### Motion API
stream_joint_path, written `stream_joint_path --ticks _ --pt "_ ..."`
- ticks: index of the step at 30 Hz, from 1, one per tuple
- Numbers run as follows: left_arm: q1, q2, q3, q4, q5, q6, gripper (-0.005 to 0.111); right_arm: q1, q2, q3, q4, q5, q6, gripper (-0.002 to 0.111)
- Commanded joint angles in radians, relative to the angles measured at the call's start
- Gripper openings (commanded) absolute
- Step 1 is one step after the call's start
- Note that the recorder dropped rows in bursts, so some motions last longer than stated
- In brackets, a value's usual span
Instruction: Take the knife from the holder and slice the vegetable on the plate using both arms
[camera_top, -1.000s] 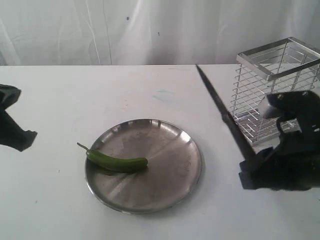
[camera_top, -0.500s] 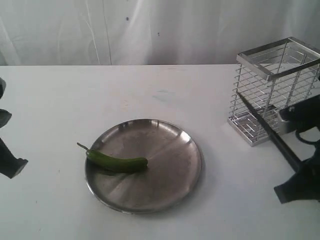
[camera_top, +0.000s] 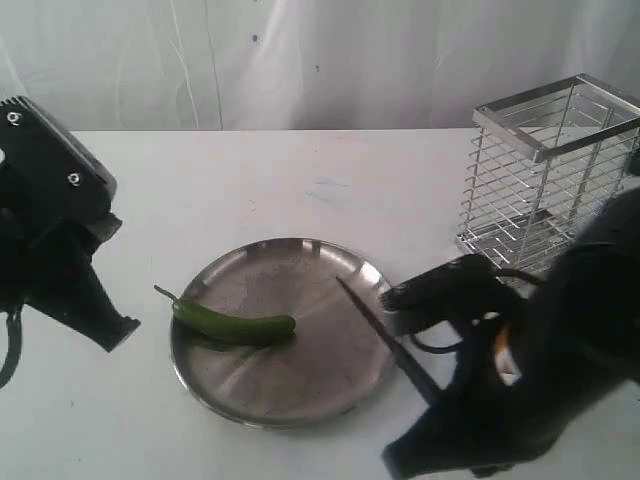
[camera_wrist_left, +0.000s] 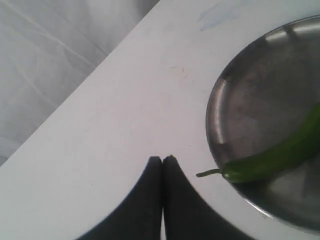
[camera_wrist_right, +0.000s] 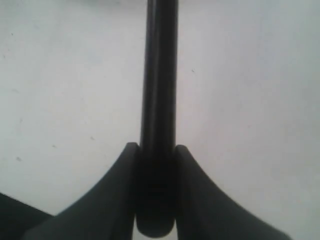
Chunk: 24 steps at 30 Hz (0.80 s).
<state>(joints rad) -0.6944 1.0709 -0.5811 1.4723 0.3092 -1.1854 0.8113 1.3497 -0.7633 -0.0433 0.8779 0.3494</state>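
- Your right gripper (camera_wrist_right: 156, 150) is clamped on the black handle of the knife (camera_top: 385, 335). The blade slants over the plate (camera_top: 300, 385), its tip apart from the chilli (camera_top: 235, 325).
- The plate sits mid-bench (camera_top: 300, 170). The chilli lies on the half nearer the left arm, stem poking over the rim. The holder (camera_top: 548, 170) stands toward the far corner on the right arm's side.
- Your left gripper (camera_wrist_left: 162, 165) has its fingers pressed together, holding nothing, high above the bench and still short of the stem.
- Part those fingers and pin the stem end first; the chilli will likely roll.
- Square the blade across the chilli, away from the left fingers, then press straight down.
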Motion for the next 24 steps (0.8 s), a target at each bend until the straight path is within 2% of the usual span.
stream_joint_path --ticks 1,4,6,8,11,14,18,20,24 --pt "0.069 0.087 0.003 0.272 0.039 -0.497 0.000 0.063 0.187 -0.143 -0.021 -0.019 0.026 0.000" --pt "0.178 0.121 -0.023 0.272 0.038 -0.579 0.000 0.066 0.262 -0.232 -0.043 -0.022 0.094 0.000" --pt "0.261 0.135 -0.041 0.272 -0.018 -0.626 0.000 0.066 0.279 -0.262 -0.058 -0.030 0.128 0.000" --pt "0.340 0.164 -0.066 0.272 -0.132 -0.647 0.000 0.066 0.288 -0.282 -0.055 -0.037 0.133 0.000" --pt "0.408 0.237 -0.101 0.272 -0.336 -0.612 0.000 0.066 0.292 -0.284 -0.043 -0.035 0.135 0.000" --pt "0.421 0.313 -0.138 0.272 -0.558 -0.530 0.000 0.066 0.290 -0.284 -0.043 -0.010 0.152 0.000" --pt "0.421 0.373 -0.167 0.272 -0.859 -0.323 0.000 0.064 0.288 -0.282 -0.054 0.025 0.152 0.000" --pt "0.421 0.379 -0.167 0.272 -0.882 -0.250 0.000 0.056 0.284 -0.282 -0.064 0.025 0.147 0.000" --pt "0.421 0.379 -0.165 0.264 -0.798 -0.216 0.000 0.029 0.284 -0.282 -0.057 0.043 0.070 0.000"
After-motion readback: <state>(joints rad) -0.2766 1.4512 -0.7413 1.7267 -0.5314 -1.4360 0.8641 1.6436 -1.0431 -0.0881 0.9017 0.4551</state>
